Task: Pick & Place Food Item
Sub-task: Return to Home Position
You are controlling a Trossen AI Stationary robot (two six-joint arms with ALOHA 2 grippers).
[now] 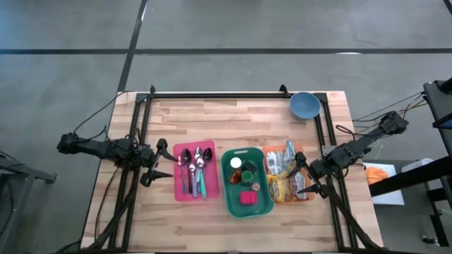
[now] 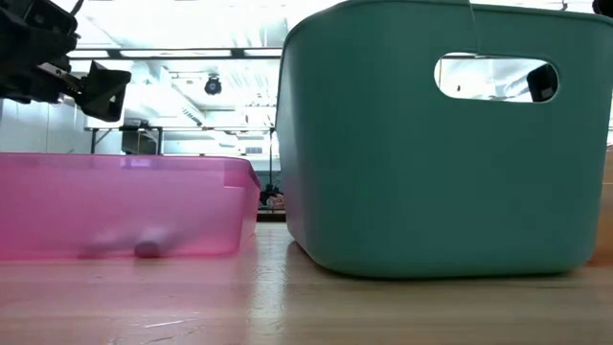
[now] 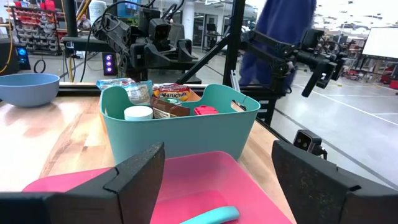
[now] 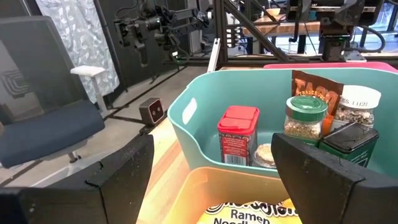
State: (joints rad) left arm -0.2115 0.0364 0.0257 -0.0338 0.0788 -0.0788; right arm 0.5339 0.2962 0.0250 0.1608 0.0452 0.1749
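An orange tray [image 1: 302, 149] at the table's right holds food packets, among them a ramen noodle packet [image 4: 249, 211] and silvery packets [image 1: 281, 161]. Beside it stands a teal bin [image 1: 229, 190] with a red tin [image 4: 237, 134], a green-lidded jar [image 4: 305, 115], a white-lidded jar [image 3: 138, 113] and a black-lidded container [image 4: 348, 140] inside. Left of the bin lies a pink tray [image 1: 210, 146] with cutlery [image 1: 195, 169]. My right gripper [image 1: 302, 174] hovers open, level, at the orange tray's right edge. My left gripper [image 1: 164, 164] waits open at the pink tray's left edge [image 3: 217, 168].
A blue bowl [image 1: 304, 105] sits at the far right corner of the wooden table [image 1: 212, 116]. Black frame rails [image 1: 233, 94] run along the far, left and right sides. Bare wood lies between the trays and the far rail, and along the near edge.
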